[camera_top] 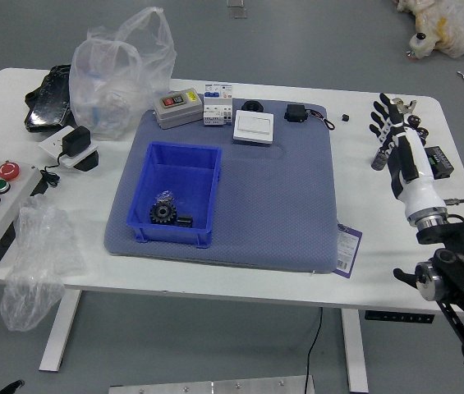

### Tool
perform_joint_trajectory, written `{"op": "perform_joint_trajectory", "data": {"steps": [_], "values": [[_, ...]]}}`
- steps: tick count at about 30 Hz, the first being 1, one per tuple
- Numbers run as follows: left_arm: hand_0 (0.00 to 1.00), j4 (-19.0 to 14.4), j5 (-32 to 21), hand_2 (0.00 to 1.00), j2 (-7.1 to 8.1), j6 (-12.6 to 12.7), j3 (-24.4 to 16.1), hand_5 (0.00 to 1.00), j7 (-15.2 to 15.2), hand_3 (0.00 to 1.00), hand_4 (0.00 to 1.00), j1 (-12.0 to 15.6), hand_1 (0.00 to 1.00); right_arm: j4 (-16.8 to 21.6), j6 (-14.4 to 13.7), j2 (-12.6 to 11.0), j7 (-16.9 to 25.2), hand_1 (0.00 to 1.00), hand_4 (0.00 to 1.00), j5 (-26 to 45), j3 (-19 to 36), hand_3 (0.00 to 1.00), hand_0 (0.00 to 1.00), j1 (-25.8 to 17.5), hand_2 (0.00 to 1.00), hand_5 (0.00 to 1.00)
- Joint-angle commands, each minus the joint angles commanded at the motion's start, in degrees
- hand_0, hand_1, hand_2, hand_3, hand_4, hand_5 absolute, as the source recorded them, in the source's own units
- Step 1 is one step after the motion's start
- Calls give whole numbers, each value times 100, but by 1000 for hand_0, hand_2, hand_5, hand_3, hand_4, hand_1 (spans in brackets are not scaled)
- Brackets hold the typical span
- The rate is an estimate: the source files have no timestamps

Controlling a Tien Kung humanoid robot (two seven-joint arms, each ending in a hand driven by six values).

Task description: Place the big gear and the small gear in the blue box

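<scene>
My right hand [396, 135] is at the table's right side, over the dark cylinders, its fingers spread and holding nothing. The blue box [141, 193] stands on the left part of the grey-blue mat. A black toothed gear [163, 213] lies inside it near the front, with a small black part [185, 222] beside it and a clear, shiny piece just behind. Whether the small part is a gear I cannot tell. At the bottom left corner only a dark tip of my left hand [10, 386] shows.
Along the mat's back edge stand a grey button box [178, 108], a white box [254, 127] and a black block [296, 112]. A plastic bag [121, 78] and a button panel [0, 201] are at left. A card [346, 250] lies at the mat's right.
</scene>
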Motion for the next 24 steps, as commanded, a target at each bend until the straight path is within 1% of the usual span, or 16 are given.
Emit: {"op": "perform_joint_trajectory", "data": {"steps": [2,3,6,8,9,10,13,14,15,18,20,21,24], "values": [[652,1,12,502,3,-4,-4,720,-1,724,708,0,435,-147,85,22,226,951,998,329,236,998,998,-54,974,998],[653,2,17,502,3,-6,-3,719,-3,724,710,0,436,-234,151,35,352,807,998,542,374,937,828,-77,847,998],[653,5,25,502,6,-14,4,719,-9,724,710,3,436,-442,338,70,573,807,998,1048,706,937,828,-122,847,998],[653,6,28,502,11,-16,5,719,-13,724,710,12,436,-541,494,88,676,807,998,1396,823,937,828,-130,847,998],[652,7,29,502,14,-15,4,718,-14,724,712,21,437,-589,597,103,725,693,998,1590,868,884,737,-126,768,998],[652,7,30,502,16,-16,4,718,-14,724,712,33,437,-633,732,125,777,693,998,1812,925,884,737,-121,768,998],[652,10,-18,502,11,-6,30,718,-30,724,712,64,437,-660,980,180,849,693,998,2341,1110,884,737,-113,768,998],[652,11,-24,502,6,-7,31,718,-30,724,712,70,437,-650,1021,193,860,693,998,2483,1165,884,737,-114,768,998],[652,14,-42,502,0,-3,37,717,-37,724,715,74,442,-629,1065,207,869,641,998,2648,1231,858,725,-118,713,998],[652,25,-101,502,-7,2,74,717,-76,724,715,58,442,-560,1130,221,862,641,998,3024,1351,858,725,-136,713,998],[652,34,-139,502,-4,4,108,717,-108,724,715,29,442,-510,1166,220,832,641,998,3151,1396,858,725,-156,713,998],[651,38,-150,506,-2,3,122,716,-122,724,717,12,443,-484,1191,221,809,630,998,3206,1416,811,708,-168,692,998],[651,47,-174,506,5,0,154,716,-150,724,717,-23,443,-400,1268,231,714,630,998,3310,1445,811,708,-205,692,998]]}}
